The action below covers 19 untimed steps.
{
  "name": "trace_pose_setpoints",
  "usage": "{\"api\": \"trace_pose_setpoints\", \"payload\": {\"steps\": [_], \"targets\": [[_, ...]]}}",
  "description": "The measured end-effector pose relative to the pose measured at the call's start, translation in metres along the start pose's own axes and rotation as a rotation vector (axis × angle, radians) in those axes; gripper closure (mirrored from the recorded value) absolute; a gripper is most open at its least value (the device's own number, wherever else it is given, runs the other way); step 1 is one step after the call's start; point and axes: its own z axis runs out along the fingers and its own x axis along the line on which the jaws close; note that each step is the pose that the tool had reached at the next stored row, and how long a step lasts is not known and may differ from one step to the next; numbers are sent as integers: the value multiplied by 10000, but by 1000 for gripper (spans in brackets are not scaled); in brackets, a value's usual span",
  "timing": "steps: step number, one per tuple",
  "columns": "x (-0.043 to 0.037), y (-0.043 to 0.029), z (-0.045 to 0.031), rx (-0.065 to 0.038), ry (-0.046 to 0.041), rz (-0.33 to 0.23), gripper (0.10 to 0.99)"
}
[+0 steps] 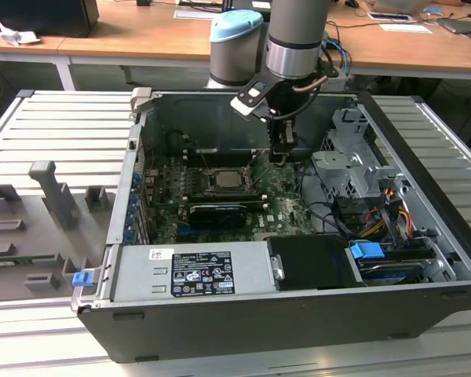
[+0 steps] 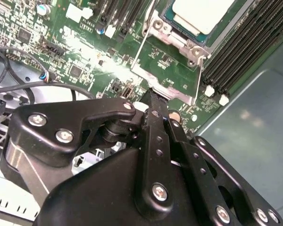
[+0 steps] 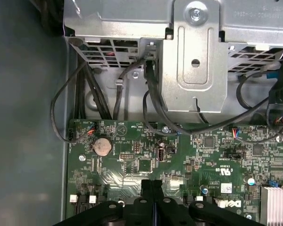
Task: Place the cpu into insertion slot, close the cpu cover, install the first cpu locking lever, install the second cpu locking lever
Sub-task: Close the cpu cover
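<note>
The cpu (image 1: 224, 180) lies silver top up in the insertion slot (image 1: 206, 191) on the green board, with the cpu cover (image 1: 242, 187) framing it. In the second wrist view the cpu (image 2: 203, 13) sits inside the cover (image 2: 178, 38), and two thin wire levers (image 2: 140, 47) (image 2: 198, 77) run along the socket's sides. My gripper (image 1: 281, 159) hangs just off the socket's corner, on the exterior view's right. Its black fingers are pressed together in both wrist views, gripper (image 2: 151, 95) and gripper (image 3: 152, 184), with nothing seen between them. Whether the levers are latched I cannot tell.
The open case wall (image 1: 424, 181) surrounds the board. A metal drive cage (image 3: 193, 61) with black cables (image 3: 151, 101) stands beyond the gripper. A coin battery (image 3: 103, 146), memory slots (image 2: 240, 52), a black finned card (image 1: 217, 213) and the power supply (image 1: 192, 272) lie nearby.
</note>
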Motion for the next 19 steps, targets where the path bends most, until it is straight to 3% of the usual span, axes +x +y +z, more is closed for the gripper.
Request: {"api": "trace_pose_setpoints", "payload": {"steps": [19], "targets": [[2, -58, 0, 0, 0, 1, 980]]}}
